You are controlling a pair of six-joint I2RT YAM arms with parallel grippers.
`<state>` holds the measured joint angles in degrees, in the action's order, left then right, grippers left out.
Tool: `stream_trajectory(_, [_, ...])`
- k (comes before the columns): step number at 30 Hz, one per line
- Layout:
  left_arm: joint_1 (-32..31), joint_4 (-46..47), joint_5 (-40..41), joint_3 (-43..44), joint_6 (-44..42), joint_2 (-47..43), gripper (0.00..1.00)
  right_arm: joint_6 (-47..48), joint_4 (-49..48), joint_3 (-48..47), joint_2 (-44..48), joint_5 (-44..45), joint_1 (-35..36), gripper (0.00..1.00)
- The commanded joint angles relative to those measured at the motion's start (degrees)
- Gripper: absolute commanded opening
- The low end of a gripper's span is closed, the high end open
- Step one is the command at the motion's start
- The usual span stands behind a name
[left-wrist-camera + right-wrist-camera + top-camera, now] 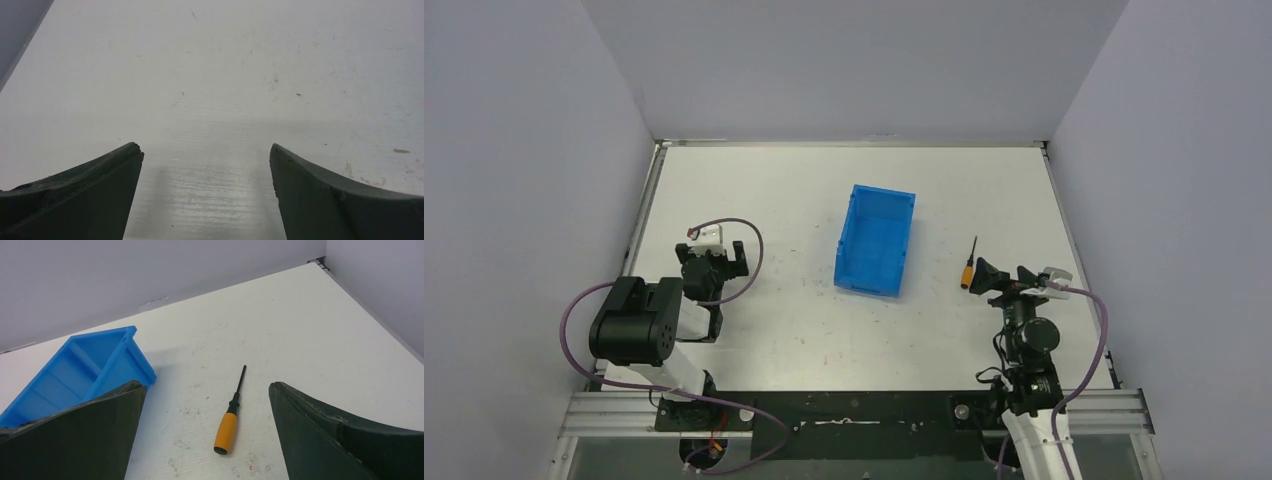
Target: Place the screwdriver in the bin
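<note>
Scuffed white table (310, 340) bears the screwdriver (227, 427); grey walls (150, 270) behind.

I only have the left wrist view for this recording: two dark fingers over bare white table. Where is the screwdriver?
Observer: The small screwdriver with an orange handle and thin black shaft lies flat on the white table, at its right side, just ahead of the right gripper.
Operator: And the bin?
Observer: The bright blue rectangular plastic open-top bin stands mid-table, left of the screwdriver and apart from it. Nothing shows inside it.
Operator: Is the right gripper holding anything?
Observer: No. Its jaws are open, and the orange handle points back toward the gap between them.
</note>
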<state>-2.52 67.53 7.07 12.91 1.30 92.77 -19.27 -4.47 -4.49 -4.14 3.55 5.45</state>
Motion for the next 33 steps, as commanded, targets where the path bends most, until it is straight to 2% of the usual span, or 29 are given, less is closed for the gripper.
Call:
stream_trajectory(1, [-0.03,2.31,-0.39,1.38,0.37,-0.48,0.97,0.11,-1.33,-5.54,-3.71,0.47,0.11,1.00])
stream_trajectory(7, [-0.02,2.31,-0.38,1.42,0.37,-0.42,0.97,1.32,3.27,-18.19,-21.40,0.89,0.13,1.00])
stream_trajectory(16, [-0.04,2.30,-0.30,1.42,0.42,-0.46,0.97,0.82,25.49,-44.96,-61.81,2.78,0.04,1.00])
stream_trajectory(20, [-0.04,2.32,-0.30,1.42,0.37,-0.44,0.97,1.96,29.50,-50.19,-75.36,1.61,0.00,1.00])
stream_trajectory(24, [-0.05,2.31,-0.30,1.42,0.39,-0.44,0.97,1.97,27.74,-49.88,-82.94,0.06,0.14,0.94])
stream_trajectory(27, [-0.03,2.29,-0.30,1.42,0.39,-0.44,0.97,1.77,25.86,-48.09,-86.41,-1.19,0.11,0.86])
stream_trajectory(30, [-0.07,2.20,-0.30,1.43,0.38,-0.45,0.97,1.60,24.61,-46.69,-88.59,-2.16,0.26,0.73])
stream_trajectory(33, [-0.03,2.20,-0.30,1.42,0.30,-0.43,0.97,1.69,24.37,-45.99,-89.45,-2.00,0.59,0.44])
